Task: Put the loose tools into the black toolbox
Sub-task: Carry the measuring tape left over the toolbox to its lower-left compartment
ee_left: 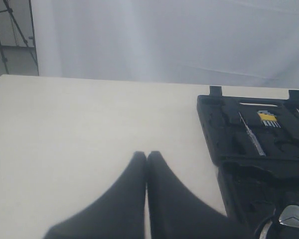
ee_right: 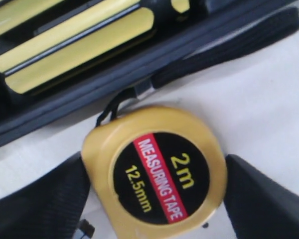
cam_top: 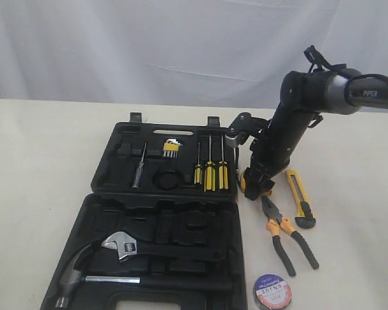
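Tape measure (ee_right: 159, 169) lies right of centre in the exterior view, flanked by the right gripper's (cam_top: 256, 182) wide-spread fingers (ee_right: 45, 199), just beside the black toolbox (cam_top: 116, 139). Pliers (cam_top: 286, 236) lie lower right. The left gripper (ee_left: 147, 157) is pressed closed, holding nothing.

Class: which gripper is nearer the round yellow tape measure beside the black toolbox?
Right. The right gripper straddles the yellow tape measure, one finger on each side. The left gripper is shut, off to the left of the black plastic toolbox.
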Action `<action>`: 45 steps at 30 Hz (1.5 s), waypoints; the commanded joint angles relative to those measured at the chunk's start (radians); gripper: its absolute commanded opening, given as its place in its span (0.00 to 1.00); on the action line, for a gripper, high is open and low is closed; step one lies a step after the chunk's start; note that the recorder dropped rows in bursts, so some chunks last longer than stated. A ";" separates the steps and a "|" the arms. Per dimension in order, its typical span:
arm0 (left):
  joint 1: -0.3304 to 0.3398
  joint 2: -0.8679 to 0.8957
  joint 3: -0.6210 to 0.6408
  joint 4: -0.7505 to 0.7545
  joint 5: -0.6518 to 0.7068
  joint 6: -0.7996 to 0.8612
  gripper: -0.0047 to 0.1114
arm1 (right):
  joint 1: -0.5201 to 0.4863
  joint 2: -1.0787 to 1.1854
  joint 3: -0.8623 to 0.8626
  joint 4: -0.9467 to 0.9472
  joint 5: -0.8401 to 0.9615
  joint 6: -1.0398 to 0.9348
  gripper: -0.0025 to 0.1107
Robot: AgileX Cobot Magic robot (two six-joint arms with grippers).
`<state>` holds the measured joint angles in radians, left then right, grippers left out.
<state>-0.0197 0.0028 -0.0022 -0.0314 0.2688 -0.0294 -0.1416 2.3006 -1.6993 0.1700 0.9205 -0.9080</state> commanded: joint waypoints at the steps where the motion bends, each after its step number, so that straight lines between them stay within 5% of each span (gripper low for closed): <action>1: -0.002 -0.003 0.002 -0.002 -0.001 0.000 0.04 | -0.007 0.018 0.000 -0.005 0.002 -0.003 0.51; 11: -0.002 -0.003 0.002 -0.002 -0.001 0.000 0.04 | -0.007 -0.024 0.000 -0.041 -0.022 -0.005 0.02; 22: -0.002 -0.003 0.002 -0.002 -0.001 0.000 0.04 | 0.016 -0.177 0.000 -0.008 0.012 0.002 0.02; 29: -0.002 -0.003 0.002 -0.002 -0.001 0.000 0.04 | 0.302 -0.234 0.000 0.030 0.049 0.103 0.02; 34: -0.002 -0.003 0.002 -0.002 -0.001 0.000 0.04 | 0.493 -0.175 0.000 -0.113 -0.079 0.385 0.02; 45: -0.002 -0.003 0.002 -0.002 -0.001 0.000 0.04 | 0.565 -0.093 -0.087 -0.103 -0.191 0.391 0.02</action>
<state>-0.0197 0.0028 -0.0022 -0.0314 0.2688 -0.0294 0.4222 2.2030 -1.7434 0.0660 0.7606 -0.5229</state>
